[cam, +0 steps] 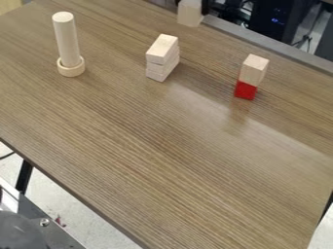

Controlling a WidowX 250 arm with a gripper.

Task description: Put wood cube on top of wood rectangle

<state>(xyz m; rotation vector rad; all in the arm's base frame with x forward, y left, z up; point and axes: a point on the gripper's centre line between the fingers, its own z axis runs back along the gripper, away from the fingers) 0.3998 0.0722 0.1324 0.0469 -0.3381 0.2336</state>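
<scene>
A wooden cylinder [67,39] was noted upright within a wooden ring [71,71]. Wooden rectangles [162,55] were found stacked. By the desk's [156,146] far edge, the wood cube [190,17] was gripped by the hand [191,7]. Rightmost, a pale block [253,72] was supported by a red block [245,90].

A robotics lab or similar technical workroom is suggested by the equipment around the gripper [191,7]: just to its right in the view, black cables [238,15] are bunched, and past them a dark case [268,24] is dotted with small blue lights. Below the gripper, a plain wood-grain table [162,155] is stood over a pale, speckled floor [88,221], and well apart from it, toward the lower left, a metal plate [62,238] is fitted with a bolt [44,222].
</scene>
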